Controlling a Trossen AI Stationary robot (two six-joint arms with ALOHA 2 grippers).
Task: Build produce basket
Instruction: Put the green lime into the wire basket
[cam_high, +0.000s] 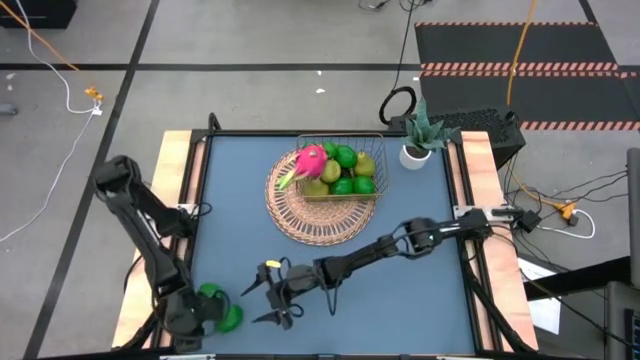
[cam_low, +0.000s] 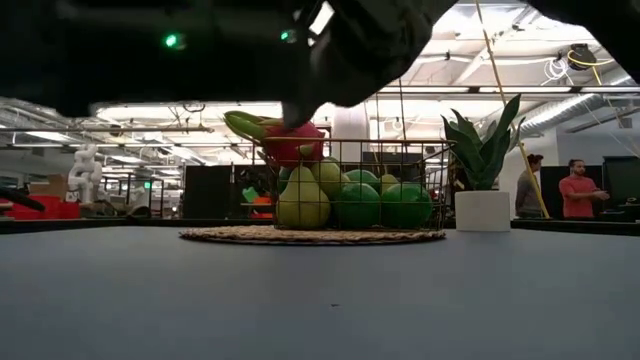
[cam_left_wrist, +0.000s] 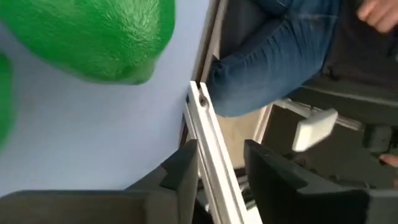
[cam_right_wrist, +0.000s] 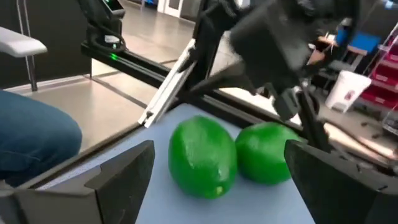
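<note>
Two limes (cam_right_wrist: 202, 155) lie side by side, touching, on the blue worktop (cam_high: 240, 220) at its near left corner (they fill the middle of the right wrist view, between that arm's spread fingers (cam_right_wrist: 121, 171)). From above, the pair shows as green beside the left gripper (cam_high: 190, 318), which sits low at that same corner, right by the worktop's metal edge rail (cam_left_wrist: 211, 149). Its fingers (cam_left_wrist: 183, 168) stand apart with nothing between them, and one lime bulges large just ahead of them. A person's leg in blue jeans (cam_left_wrist: 273, 56) shows past the rail.

Next, toward the middle of the near edge, the right gripper (cam_high: 270, 295) reaches across from the right side, its fingers open and empty, pointing at the two limes and near them.

Farther back, at the worktop's centre, the copper wire basket (cam_high: 345, 145) rests on one round woven mat (cam_high: 305, 215). Inside it lie one pink dragon fruit (cam_high: 310, 160) on the left, with pears (cam_low: 302, 205) and more limes (cam_low: 360, 205) packed beside it; their exact count is hard to tell through the mesh.

At the far right corner stands one potted plant (cam_high: 418, 135) in a white pot. Two people (cam_low: 575, 190) stand in the room behind.
</note>
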